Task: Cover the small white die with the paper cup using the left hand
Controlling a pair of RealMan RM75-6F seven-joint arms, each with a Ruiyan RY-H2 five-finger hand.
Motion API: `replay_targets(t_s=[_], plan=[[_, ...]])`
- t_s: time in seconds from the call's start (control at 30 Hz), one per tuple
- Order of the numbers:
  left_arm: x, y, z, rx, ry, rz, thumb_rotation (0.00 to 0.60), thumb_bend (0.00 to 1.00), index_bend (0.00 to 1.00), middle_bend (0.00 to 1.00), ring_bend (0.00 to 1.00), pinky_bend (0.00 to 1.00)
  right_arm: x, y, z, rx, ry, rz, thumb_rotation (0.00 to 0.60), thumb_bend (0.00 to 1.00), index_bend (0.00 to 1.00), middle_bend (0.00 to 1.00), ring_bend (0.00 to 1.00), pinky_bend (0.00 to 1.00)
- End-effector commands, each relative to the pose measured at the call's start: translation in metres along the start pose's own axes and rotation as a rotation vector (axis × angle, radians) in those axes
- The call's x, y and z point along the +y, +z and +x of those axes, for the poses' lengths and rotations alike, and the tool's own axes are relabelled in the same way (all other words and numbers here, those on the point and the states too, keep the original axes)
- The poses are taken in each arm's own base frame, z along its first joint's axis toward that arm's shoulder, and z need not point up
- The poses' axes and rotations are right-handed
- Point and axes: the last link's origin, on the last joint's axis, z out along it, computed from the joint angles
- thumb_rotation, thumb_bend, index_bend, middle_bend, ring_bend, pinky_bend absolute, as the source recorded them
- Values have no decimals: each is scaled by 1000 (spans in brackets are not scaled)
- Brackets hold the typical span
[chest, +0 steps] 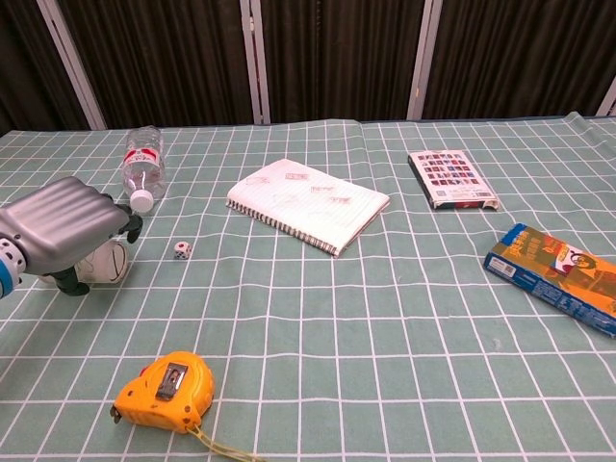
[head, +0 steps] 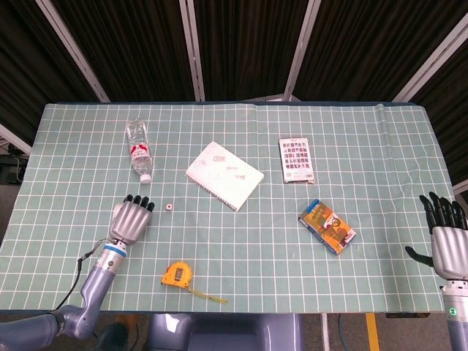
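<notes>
The small white die (head: pixel 169 208) (chest: pixel 182 250) lies on the green grid mat, just right of my left hand. The paper cup (chest: pixel 106 262) lies on its side with its mouth towards the die. My left hand (head: pixel 130 220) (chest: pixel 63 226) lies over the cup with its fingers curled across the top and the thumb under it, gripping it. The head view hides the cup beneath the hand. My right hand (head: pixel 447 238) hovers at the table's right edge with fingers spread, holding nothing.
A water bottle (head: pixel 139 150) (chest: pixel 142 168) lies behind the left hand. A spiral notebook (head: pixel 224 174) sits mid-table and a yellow tape measure (head: pixel 178 274) near the front edge. A white-topped card box (head: pixel 296 159) and a colourful box (head: pixel 327 226) lie to the right.
</notes>
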Motion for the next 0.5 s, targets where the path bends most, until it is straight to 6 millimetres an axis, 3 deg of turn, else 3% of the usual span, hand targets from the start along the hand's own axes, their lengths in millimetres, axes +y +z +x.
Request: replay_targets(t_s=[0.03,0.2,0.37,0.5], plan=[[-1,0,0,-3,-18,11,600,0,480,448,458,518,0,0,0,-1,0,0,600,0,0,0,0,0],[-7,1,3,8,-63,34,600,0,502,472,489,548,0,0,0,-3,0,1,600,0,0,0,0,0],[-27,3,21,67,-248,77,600,0,511,472,489,549,0,0,-1,-4,0,0,600,0,0,0,0,0],[-52,7,44,183,-655,109,600,0,524,472,488,548,0,0,-1,-6,0,0,600,0,0,0,0,0]])
